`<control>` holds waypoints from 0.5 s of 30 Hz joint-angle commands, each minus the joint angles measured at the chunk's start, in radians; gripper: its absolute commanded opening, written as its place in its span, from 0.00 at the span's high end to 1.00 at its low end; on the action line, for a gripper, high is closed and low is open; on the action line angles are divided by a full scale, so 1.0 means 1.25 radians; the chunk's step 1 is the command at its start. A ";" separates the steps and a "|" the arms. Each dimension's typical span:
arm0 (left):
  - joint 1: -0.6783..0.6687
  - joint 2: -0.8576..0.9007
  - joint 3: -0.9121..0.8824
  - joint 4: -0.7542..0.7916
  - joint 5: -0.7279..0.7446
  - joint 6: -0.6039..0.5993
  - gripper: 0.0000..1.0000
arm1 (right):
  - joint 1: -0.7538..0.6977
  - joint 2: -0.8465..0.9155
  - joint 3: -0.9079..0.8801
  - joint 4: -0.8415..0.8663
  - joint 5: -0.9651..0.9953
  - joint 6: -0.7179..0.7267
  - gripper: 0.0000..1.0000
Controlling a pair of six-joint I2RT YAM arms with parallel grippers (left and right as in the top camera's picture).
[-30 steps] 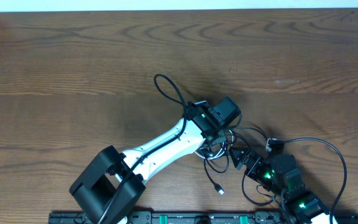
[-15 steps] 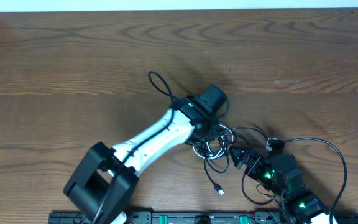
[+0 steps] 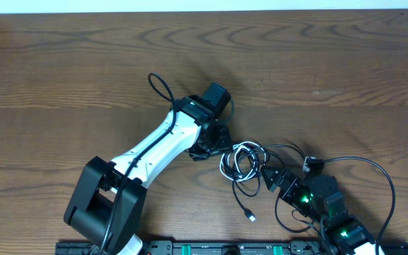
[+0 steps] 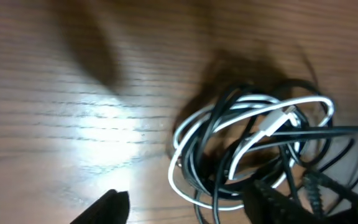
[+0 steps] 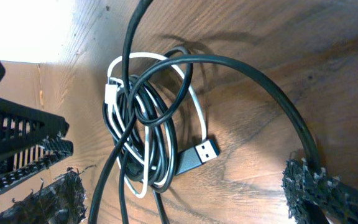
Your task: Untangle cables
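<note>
The cables (image 3: 241, 163) lie in one tangled bundle on the wooden table, black cords wound with one white cord. A black cord trails out of it to a plug (image 3: 250, 217). My left gripper (image 3: 213, 144) sits just left of the bundle and is open. In the left wrist view, the cables (image 4: 253, 140) lie ahead of the left gripper (image 4: 188, 208), and one white loop reaches between its fingers (image 4: 107, 208) without being gripped. My right gripper (image 5: 188, 199) is open around the near end of the cables (image 5: 145, 118), beside a USB plug (image 5: 201, 152).
A thick black arm wire (image 3: 161, 88) loops up from the left wrist. Another arm wire (image 3: 377, 173) arcs around the right arm at the lower right. A black rail (image 3: 190, 248) runs along the table's front edge. A white wall (image 3: 204, 6) borders the far edge.
My left gripper has opened, let go of the bundle and drawn back up and to the left. The bundle now lies uncovered. The right arm has not moved.
</note>
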 commanded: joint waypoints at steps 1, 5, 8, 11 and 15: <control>0.003 -0.016 0.003 -0.002 -0.013 0.012 0.36 | 0.007 0.001 -0.004 0.001 -0.016 0.024 0.01; 0.003 -0.016 0.002 0.000 -0.012 0.008 0.34 | 0.007 0.001 -0.004 -0.010 -0.019 0.024 0.01; -0.004 -0.016 -0.004 0.004 -0.008 0.008 0.34 | 0.007 0.001 -0.004 -0.009 -0.025 0.045 0.01; -0.025 -0.012 -0.015 0.026 -0.010 0.008 0.34 | 0.007 0.001 -0.004 -0.011 -0.025 0.072 0.01; -0.070 -0.002 -0.024 0.068 -0.011 -0.031 0.34 | 0.007 0.001 -0.004 -0.011 -0.031 0.072 0.01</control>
